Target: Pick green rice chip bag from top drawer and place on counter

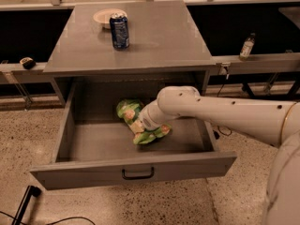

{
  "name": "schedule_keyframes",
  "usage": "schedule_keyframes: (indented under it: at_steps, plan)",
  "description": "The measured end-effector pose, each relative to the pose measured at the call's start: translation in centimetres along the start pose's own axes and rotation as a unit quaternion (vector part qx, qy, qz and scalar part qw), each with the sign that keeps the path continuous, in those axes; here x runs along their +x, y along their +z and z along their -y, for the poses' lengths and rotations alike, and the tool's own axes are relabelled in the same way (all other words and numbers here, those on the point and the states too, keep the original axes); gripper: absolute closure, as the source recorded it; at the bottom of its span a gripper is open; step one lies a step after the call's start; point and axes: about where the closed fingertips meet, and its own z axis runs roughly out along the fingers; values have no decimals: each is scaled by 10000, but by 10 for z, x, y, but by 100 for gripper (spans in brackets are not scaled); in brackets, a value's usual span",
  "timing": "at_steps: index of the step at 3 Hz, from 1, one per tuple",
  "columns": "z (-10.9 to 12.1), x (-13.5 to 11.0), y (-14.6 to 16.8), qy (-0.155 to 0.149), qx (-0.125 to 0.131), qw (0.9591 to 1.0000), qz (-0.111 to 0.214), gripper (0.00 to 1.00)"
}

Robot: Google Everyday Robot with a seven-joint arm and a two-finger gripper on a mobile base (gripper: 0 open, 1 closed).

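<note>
**In the drawer, at the bag**

My arm reaches in from the right, passing under the counter's (159, 41) front edge. My gripper (140, 125) is down on the bag (127, 109) in the open drawer (136, 165). My own wrist hides the gripper's working end, so I cannot tell how far open it is or whether it has hold of the bag.

The bag lies crumpled on the drawer floor, below the middle of the counter's front edge. One end shows behind my wrist and the other pokes out toward the drawer front.

I judge this to be the grasp step. The bag is not lifted, and none of the placing is done.

The next move calls for a sure hold on the crinkly foil, which may slip or fold. The counter overhangs the back of the drawer, so I should draw the bag out toward the drawer front before rising past the counter's front edge.

A can (119, 31) and a bowl (104, 17) sit on the counter, a little left of the middle. I would set the bag down toward the near right corner, well apart from both.
</note>
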Motion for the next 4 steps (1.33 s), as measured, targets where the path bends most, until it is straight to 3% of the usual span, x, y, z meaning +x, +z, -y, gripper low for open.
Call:
schedule_keyframes:
  at_steps: [1, 2, 4]
  plan:
    - [-1, -4, -2, -157, -29, 9999, -32, 100]
    - [2, -24, -36, -683, 102, 9976, -72, 100]
    - [-5, -58, -135, -1561, 150, 9873, 269, 100]
